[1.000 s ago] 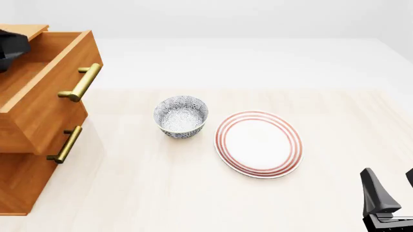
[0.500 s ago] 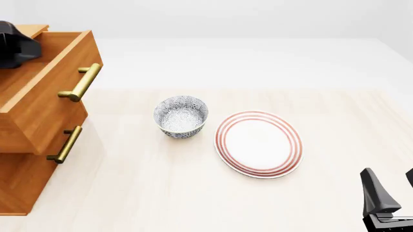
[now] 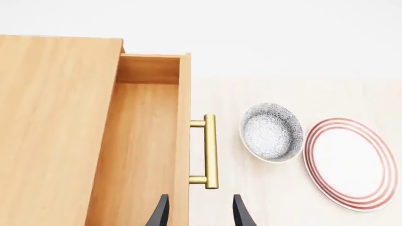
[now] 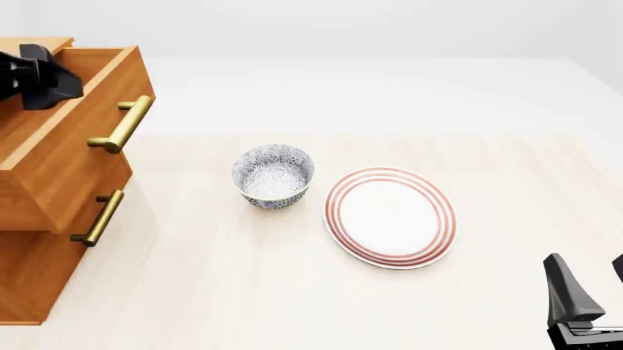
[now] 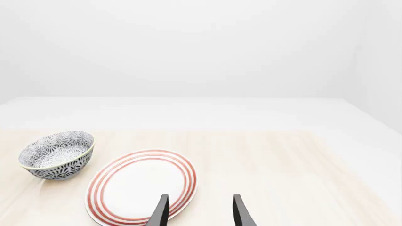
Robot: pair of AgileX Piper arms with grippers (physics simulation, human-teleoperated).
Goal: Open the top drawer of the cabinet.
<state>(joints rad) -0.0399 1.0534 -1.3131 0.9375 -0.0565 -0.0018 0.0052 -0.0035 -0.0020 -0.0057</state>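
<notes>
Left hand (image 4: pixel 44 84) shifted rightward (apart), top drawer (image 4: pixel 68 138) open

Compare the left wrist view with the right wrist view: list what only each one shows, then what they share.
Only the left wrist view shows the cabinet, its top drawer pulled out with the inside exposed, the brass handle, and the open left gripper holding nothing.

Only the right wrist view shows the open right gripper, also empty, poised over the table with no cabinet in sight.

Both show the patterned bowl and the red-ringed plate lying side by side on the table, apart from each other.
</notes>
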